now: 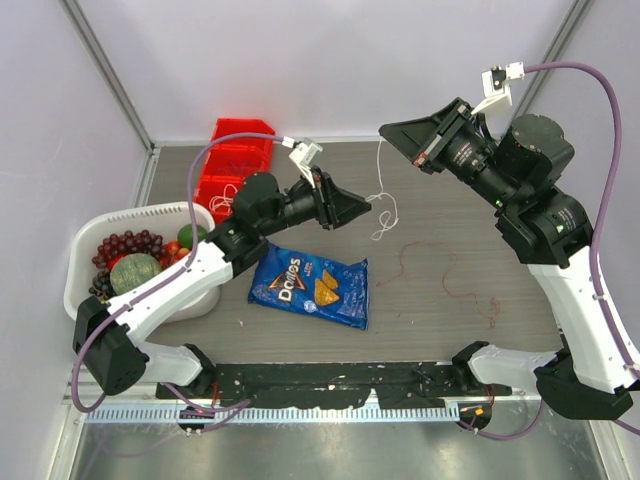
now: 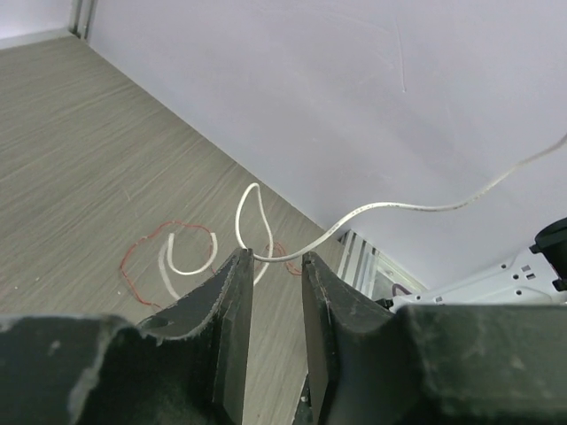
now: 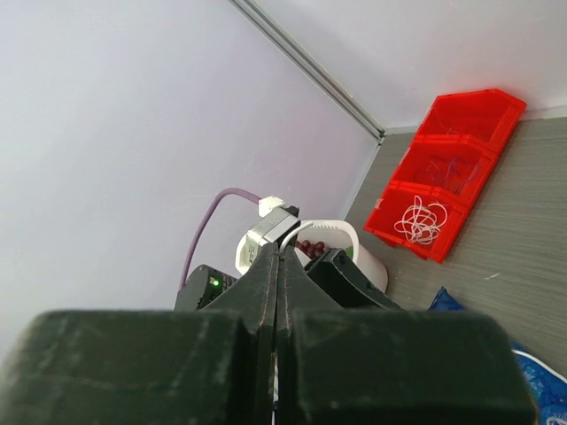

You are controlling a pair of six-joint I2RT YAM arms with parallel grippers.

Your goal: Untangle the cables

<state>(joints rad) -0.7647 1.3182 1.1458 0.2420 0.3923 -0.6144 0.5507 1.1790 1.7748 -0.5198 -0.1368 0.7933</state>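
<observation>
The untangling is sitting roughly midway, by the look of it. The white cable (image 2: 390, 206) is hanging clear of the desk (image 1: 470, 190), strung down from the tip of the right gripper (image 1: 385, 132). That gripper's fingers are pressing flat together in its wrist view. It is judged to be pinching the cable's upper end, and the strand itself is showing from between the fingertips there.

The left gripper (image 2: 275, 258) is reaching in from 9 o'clock. Its jaws are standing narrow, with a gap wider than the strand. The cable is crossing right at the fingertips, not yet clamped, and its lower loops are dangling below.

The red cable (image 1: 445, 285) is lying in loose curls on the desk at 4 o'clock of the hanging strand, looking separate from it from above. A coiled white cord (image 3: 421, 220) is resting in the red bin (image 3: 469, 115) at the desk's 10 o'clock, seemingly put aside. No bluish cord is showing clearly.

So the white and red cables are appearing parted. Remaining work is probably drawing the white loops straight, laying that cable down, and smoothing the red curls.
</observation>
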